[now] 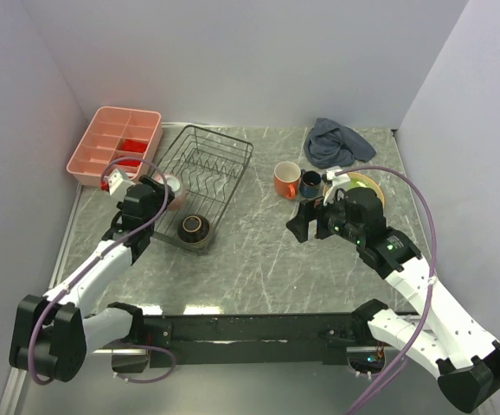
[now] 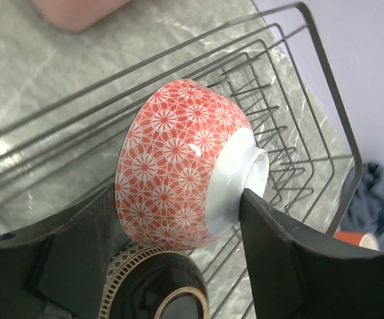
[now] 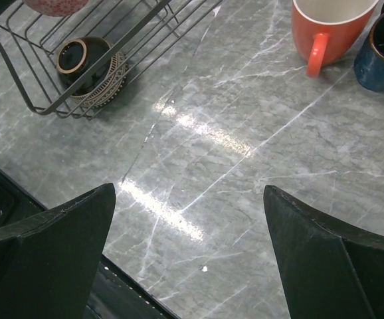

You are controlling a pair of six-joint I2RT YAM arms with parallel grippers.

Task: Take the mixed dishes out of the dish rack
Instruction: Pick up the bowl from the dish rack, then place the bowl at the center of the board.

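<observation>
My left gripper (image 2: 179, 199) is shut on the pinkish bowl (image 2: 179, 159), which has a red-and-white flower pattern. The bowl lies on its side, its white foot against the right finger (image 2: 278, 252). It sits over the left end of the black wire dish rack (image 1: 224, 151), just above the dark brown bowl (image 2: 155, 289) lying in the rack's near corner (image 1: 192, 228). The orange mug (image 1: 286, 180) and dark blue cup (image 1: 310, 183) stand on the table to the right. A yellow plate (image 1: 368, 182) shows partly behind my right gripper (image 1: 304, 222), which hangs open and empty over bare table.
A pink compartment tray (image 1: 116, 143) stands at the back left, close to the rack's left side. A grey-blue cloth (image 1: 336, 143) lies crumpled at the back right. Grey walls close in the table on three sides.
</observation>
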